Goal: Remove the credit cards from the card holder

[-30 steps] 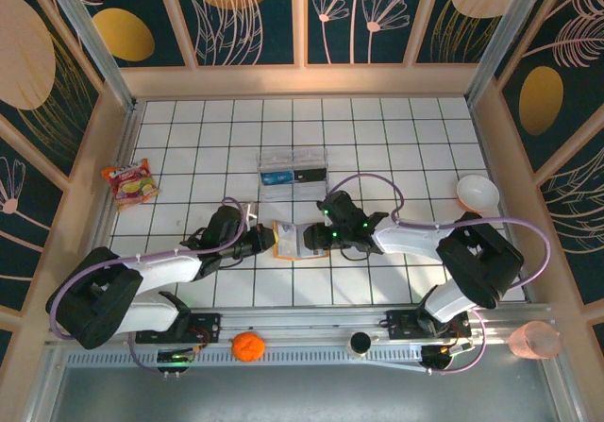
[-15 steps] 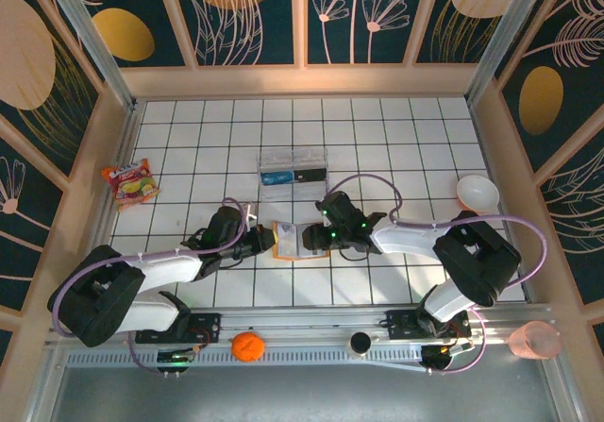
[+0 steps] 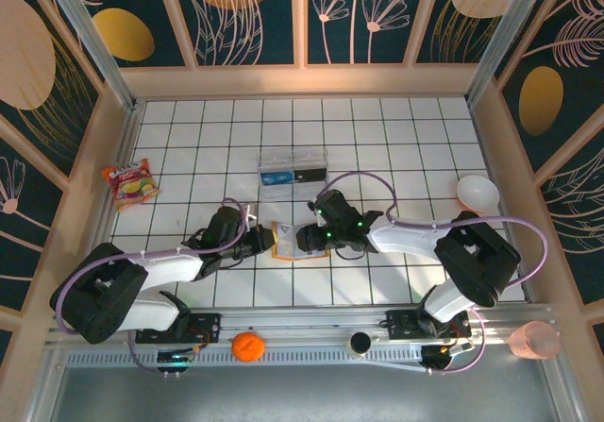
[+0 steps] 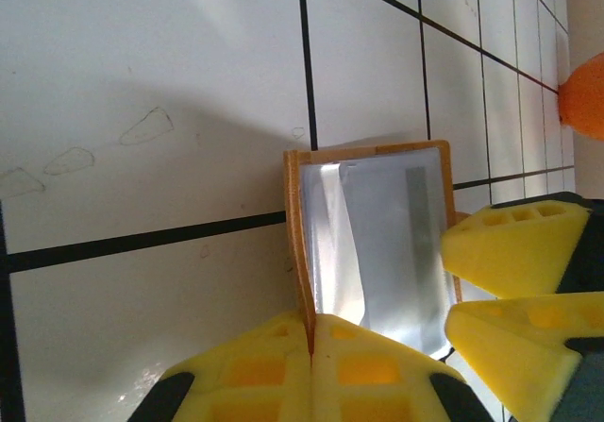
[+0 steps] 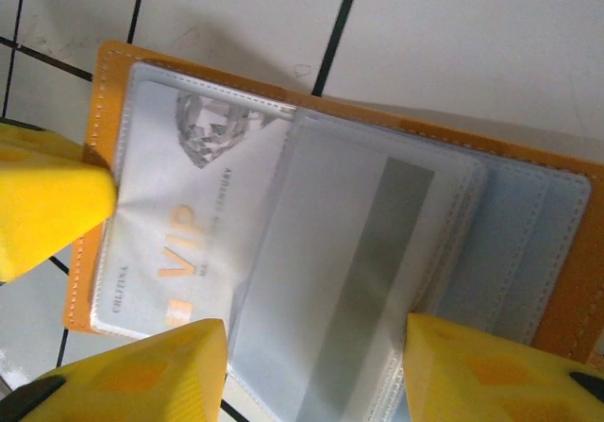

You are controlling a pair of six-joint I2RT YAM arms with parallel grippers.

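right wrist: card holder (image 5: 104,82) is clamped by left pincer (image 4: 311,342), right pincer (image 5: 316,346) is spread partway over a credit card (image 5: 359,252); holder may be dragged if that clamp slips.

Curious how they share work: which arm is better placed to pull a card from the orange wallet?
Probably the right: the right gripper stands open over a grey card, while the left gripper is shut on the card holder's edge, pinning it.

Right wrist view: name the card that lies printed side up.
The VIP card, bearing a diamond and orange lettering. The other card in the card holder shows only a pale back with a grey stripe.
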